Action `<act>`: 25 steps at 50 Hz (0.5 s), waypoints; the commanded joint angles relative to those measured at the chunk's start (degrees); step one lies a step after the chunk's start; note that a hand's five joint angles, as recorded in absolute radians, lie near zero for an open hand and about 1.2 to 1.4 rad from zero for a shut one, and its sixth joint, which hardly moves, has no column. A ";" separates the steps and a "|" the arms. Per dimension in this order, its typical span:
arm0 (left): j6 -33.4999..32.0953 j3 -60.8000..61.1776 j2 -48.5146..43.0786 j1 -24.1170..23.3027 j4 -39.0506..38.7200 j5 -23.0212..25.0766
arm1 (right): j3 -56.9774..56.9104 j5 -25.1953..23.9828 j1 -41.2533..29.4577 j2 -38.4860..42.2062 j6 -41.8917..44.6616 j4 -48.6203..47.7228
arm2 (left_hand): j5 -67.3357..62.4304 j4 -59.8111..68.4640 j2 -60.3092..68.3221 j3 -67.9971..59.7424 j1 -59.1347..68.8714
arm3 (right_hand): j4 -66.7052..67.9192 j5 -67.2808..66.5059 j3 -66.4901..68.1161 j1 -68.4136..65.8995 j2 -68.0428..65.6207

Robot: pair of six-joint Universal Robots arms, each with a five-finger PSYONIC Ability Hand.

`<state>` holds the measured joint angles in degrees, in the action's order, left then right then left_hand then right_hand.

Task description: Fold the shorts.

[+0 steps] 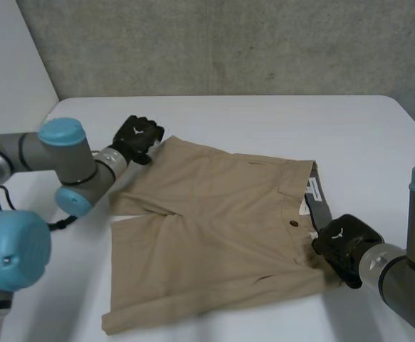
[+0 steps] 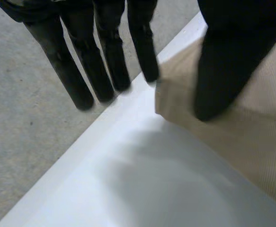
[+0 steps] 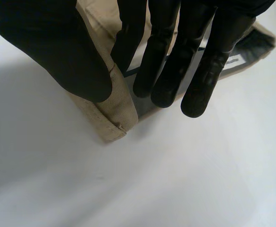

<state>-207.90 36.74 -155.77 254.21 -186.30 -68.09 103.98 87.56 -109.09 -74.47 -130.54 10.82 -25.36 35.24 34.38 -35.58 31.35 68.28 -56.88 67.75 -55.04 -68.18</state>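
Note:
Tan shorts (image 1: 221, 228) lie spread flat on the white table (image 1: 264, 121), legs toward my left arm and waistband toward my right. My left hand (image 1: 137, 139) is at the far corner of one leg hem. Its fingers (image 2: 104, 56) stand straight just past the cloth's corner (image 2: 242, 142), and the thumb (image 2: 223, 71) hovers over it, so the hand is open. My right hand (image 1: 346, 246) is at the near end of the waistband. Its thumb (image 3: 57, 52) is on the outside of the tan band (image 3: 114, 113) and its fingers (image 3: 166, 71) on the grey inside, pinching it.
The table's far edge runs just beyond my left hand, with a grey concrete surface (image 2: 24, 118) behind it. A concrete wall (image 1: 228, 43) stands at the back. Bare tabletop lies on the right and near sides of the shorts.

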 commanded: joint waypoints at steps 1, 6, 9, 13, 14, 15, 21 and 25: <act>2.76 20.10 17.84 0.15 -7.23 -0.37 | -0.88 0.07 0.02 -1.47 -3.93 -1.68 | 25.36 -25.24 -24.38 25.58 -21.35 | 11.72 -13.12 12.25 -24.96 -11.82; 11.09 34.32 35.31 0.06 -8.83 -0.55 | -1.76 -0.02 -0.25 -1.73 -6.91 -1.77 | 23.47 -23.36 -22.50 23.70 -19.47 | 11.72 -13.12 12.25 -24.96 -11.82; 14.27 40.05 41.14 -0.29 -6.54 -0.46 | -1.76 -0.11 -0.60 -1.65 -7.71 -1.86 | 21.78 -21.67 -20.81 22.01 -17.78 | 11.72 -13.12 12.25 -24.96 -11.82; 16.12 49.37 50.19 -0.55 1.88 -0.37 | -1.33 -0.02 -0.95 -1.82 -8.06 -1.86 | 13.55 -13.44 -12.58 13.78 -9.55 | 11.72 -13.12 12.25 -24.96 -11.82; 16.12 52.70 52.91 -0.73 6.17 -0.46 | -1.24 -0.02 -0.95 -2.00 -8.06 -1.86 | 10.37 -10.26 -9.39 10.59 -6.37 | 11.72 -13.12 12.25 -24.96 -11.82; 16.30 54.30 54.24 -0.90 8.30 -0.46 | -1.15 -0.02 -0.95 -2.08 -8.06 -1.86 | 9.51 -9.39 -8.53 9.73 -5.50 | 11.72 -13.12 12.25 -24.96 -11.82; 16.48 64.84 58.30 -3.80 19.91 -0.55 | -0.97 -0.02 -0.95 -2.96 -8.24 -2.04 | 8.83 -8.71 -7.85 9.05 -4.82 | 11.72 -13.12 12.25 -24.96 -11.82; 16.56 70.82 59.26 -8.63 18.43 -1.95 | -0.88 -0.02 -0.95 -3.49 -8.59 -2.04 | 9.83 -9.72 -8.86 10.06 -5.83 | 11.72 -13.12 12.25 -24.96 -11.82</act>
<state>-191.11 99.09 -97.80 251.26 -169.86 -68.68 102.98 87.57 -110.06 -77.13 -138.82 8.84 -12.44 22.39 22.33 -22.31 22.39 68.28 -56.88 67.75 -55.04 -68.18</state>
